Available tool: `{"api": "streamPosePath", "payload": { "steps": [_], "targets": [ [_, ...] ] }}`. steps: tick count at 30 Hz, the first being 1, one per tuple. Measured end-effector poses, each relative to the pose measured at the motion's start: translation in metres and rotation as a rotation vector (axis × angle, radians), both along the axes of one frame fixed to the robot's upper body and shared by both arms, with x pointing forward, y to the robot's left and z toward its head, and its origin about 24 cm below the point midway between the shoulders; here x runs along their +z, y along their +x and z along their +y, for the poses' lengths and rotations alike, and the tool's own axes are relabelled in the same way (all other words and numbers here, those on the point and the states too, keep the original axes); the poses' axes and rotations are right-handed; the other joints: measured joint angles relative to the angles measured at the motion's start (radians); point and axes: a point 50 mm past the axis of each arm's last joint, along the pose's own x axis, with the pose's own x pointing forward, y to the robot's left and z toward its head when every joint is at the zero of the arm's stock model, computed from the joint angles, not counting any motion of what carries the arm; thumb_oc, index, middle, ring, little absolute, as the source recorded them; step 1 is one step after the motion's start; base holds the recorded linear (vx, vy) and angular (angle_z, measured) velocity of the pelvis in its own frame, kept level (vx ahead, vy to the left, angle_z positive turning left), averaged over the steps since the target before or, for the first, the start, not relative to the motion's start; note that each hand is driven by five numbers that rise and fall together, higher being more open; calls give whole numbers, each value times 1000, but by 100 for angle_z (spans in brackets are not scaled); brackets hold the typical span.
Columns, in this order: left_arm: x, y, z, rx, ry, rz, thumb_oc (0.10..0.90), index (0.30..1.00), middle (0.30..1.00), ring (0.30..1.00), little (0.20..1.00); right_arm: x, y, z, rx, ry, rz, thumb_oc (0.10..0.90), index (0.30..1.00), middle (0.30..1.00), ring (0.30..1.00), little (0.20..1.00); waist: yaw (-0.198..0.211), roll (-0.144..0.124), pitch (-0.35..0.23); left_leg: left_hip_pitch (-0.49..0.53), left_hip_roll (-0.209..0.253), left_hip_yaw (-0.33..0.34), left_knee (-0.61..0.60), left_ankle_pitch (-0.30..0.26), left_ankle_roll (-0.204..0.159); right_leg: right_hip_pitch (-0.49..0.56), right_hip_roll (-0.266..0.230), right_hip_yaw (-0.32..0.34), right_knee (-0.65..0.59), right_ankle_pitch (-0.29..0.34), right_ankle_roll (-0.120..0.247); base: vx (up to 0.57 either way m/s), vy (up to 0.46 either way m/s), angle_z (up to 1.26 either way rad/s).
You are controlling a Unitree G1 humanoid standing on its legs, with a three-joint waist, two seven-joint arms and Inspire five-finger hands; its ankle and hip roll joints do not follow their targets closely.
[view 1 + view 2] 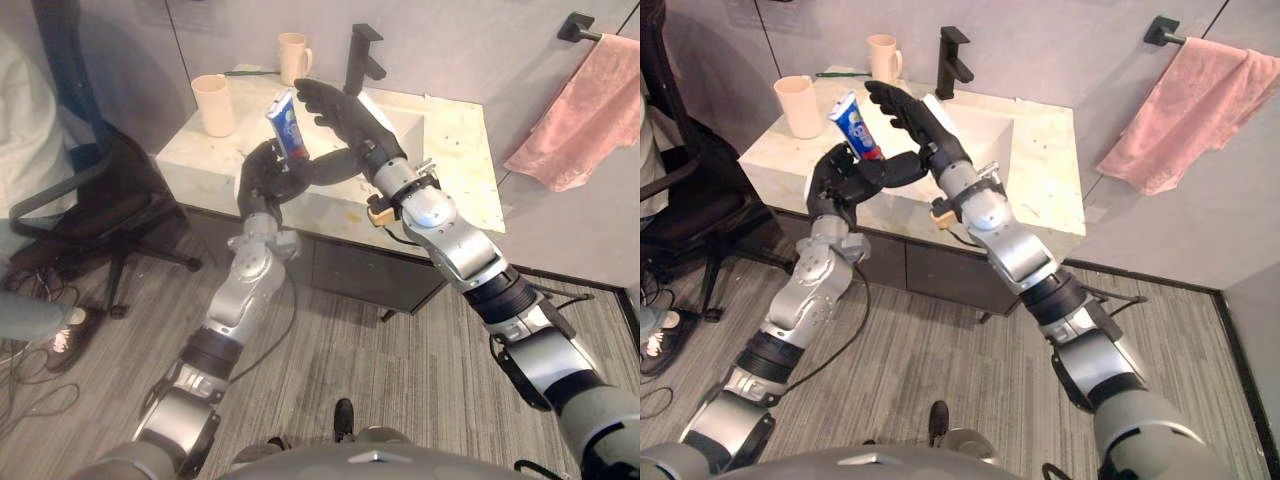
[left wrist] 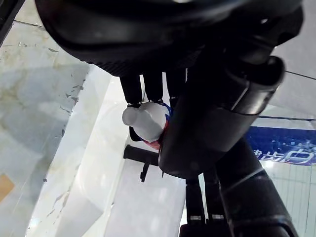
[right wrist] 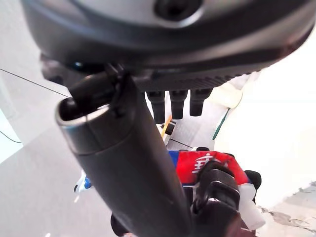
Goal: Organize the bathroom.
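Fingers (image 1: 845, 165) of left hand (image 1: 268, 180) curled round toothpaste tube's (image 1: 286, 122) cap end; right hand (image 1: 338, 112) spread alongside. Light, soft, squeezable: grip near stiff cap.

A black office chair (image 1: 90, 195) stands on grey wood-look flooring (image 1: 420, 360) beside the counter. A person's shoe (image 1: 66, 335) rests near its base.

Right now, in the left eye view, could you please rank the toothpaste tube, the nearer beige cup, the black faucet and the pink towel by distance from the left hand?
1. Blue and red toothpaste tube: gripped in the left hand.
2. Nearer beige cup: counter's left corner.
3. Black faucet: behind the sink.
4. Pink towel: on the right wall's bar.
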Motion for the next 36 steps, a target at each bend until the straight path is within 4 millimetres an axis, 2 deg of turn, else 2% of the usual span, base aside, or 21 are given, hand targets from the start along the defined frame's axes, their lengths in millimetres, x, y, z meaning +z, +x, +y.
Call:
{"api": "streamPosePath", "payload": {
  "steps": [5, 11, 12, 17, 18, 19, 20, 36],
  "targets": [
    [-1, -1, -4, -59, 33, -7, 400, 300, 300, 300, 300, 9, 1, 2, -7, 8, -33, 800, 900, 900, 900, 900, 8, 0, 0, 0, 0, -3, 2, 0, 0, 3, -1, -6, 0, -1, -2, 7, -9, 3],
    [-4, -1, -5, -88, 54, 11, 400, 300, 300, 300, 300, 12, 1, 2, -7, 11, -42, 800, 900, 900, 900, 900, 19, 1, 0, 0, 0, -11, 5, 0, 0, 6, -1, -10, 0, -2, -2, 4, -1, 1],
    [-5, -2, -6, -95, 56, 12, 400, 300, 300, 300, 300, 12, 1, 3, -7, 11, -43, 587, 580, 580, 580, 580, 21, 1, 1, 0, 0, -12, 5, 0, -1, 6, -1, -11, 0, -2, -2, 0, 0, 0],
    [-5, -2, -5, -98, 63, 10, 400, 300, 300, 300, 300, 12, 1, 3, -1, 7, -43, 555, 533, 533, 533, 533, 23, 1, 1, -1, 0, -13, 6, 2, -2, 7, -1, -15, 0, -3, -4, 5, 1, 1],
    [-5, -2, -5, -98, 63, 9, 400, 300, 300, 300, 300, 11, 1, 5, 5, 1, -40, 591, 587, 587, 587, 587, 22, 1, 1, -1, 0, -13, 6, 2, -3, 7, -1, -16, 0, -3, -4, 0, 0, 0],
    [-5, -2, -5, -98, 63, 8, 400, 300, 300, 300, 300, 10, 0, 5, 8, -2, -39, 767, 851, 851, 851, 851, 22, 1, 1, -1, 0, -13, 6, 2, -3, 7, 0, -16, 0, -3, -4, 0, 0, 0],
    [-5, -2, -4, -95, 63, 8, 400, 300, 300, 300, 300, 9, 0, 7, 13, -7, -36, 800, 900, 900, 900, 900, 21, 1, 1, -1, 0, -13, 6, 2, -3, 7, 0, -16, 0, -3, -4, 0, 0, 0],
    [-6, -2, 4, 24, 46, 32, 400, 300, 300, 300, 300, 10, 1, 3, 0, -11, -41, 800, 900, 900, 900, 900, 7, 7, 4, 1, -1, -5, 6, 1, -3, 6, 1, -4, 0, -3, -4, -7, 1, 0]
  ]
}}
